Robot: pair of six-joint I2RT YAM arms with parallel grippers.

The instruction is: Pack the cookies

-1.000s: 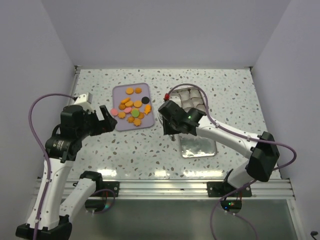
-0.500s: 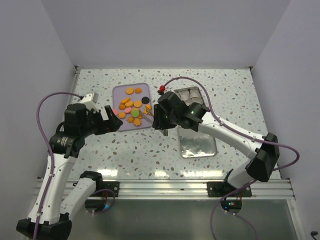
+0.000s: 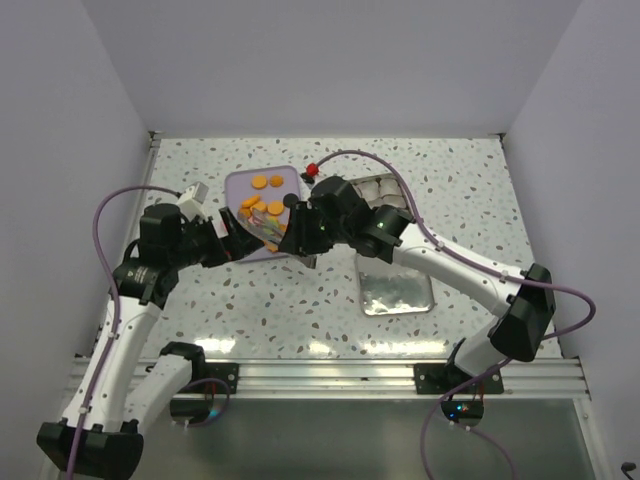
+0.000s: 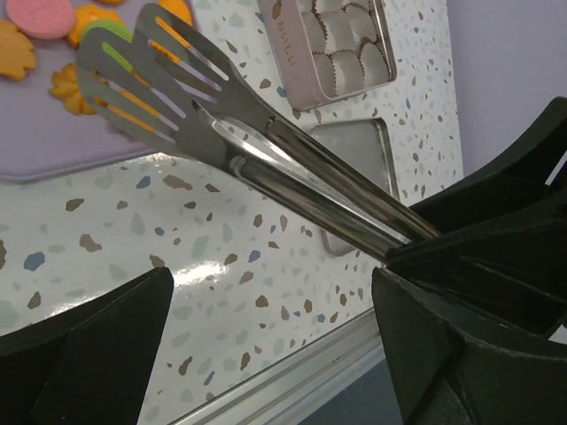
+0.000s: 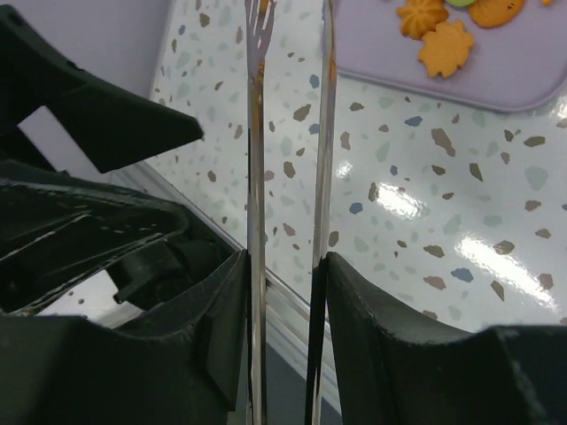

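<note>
The cookies, mostly orange with a pink, a green and a black one, lie on the lilac tray. My right gripper is shut on metal tongs. Their slotted tips hover over the cookies at the tray's near edge. In the right wrist view the two tong arms run between my fingers, gripper, with flower cookies beyond. My left gripper is open and empty, just left of the tongs at the tray's near corner. It also shows in its own view.
A square metal tin lined with white paper cups stands right of the tray. Its lid lies nearer on the speckled table. The two grippers are close together. The table's front rail runs below.
My right arm has swung left from the tin to the tray's near right side, carrying the tongs. My left arm has reached right, closer to the tray and the right gripper.
</note>
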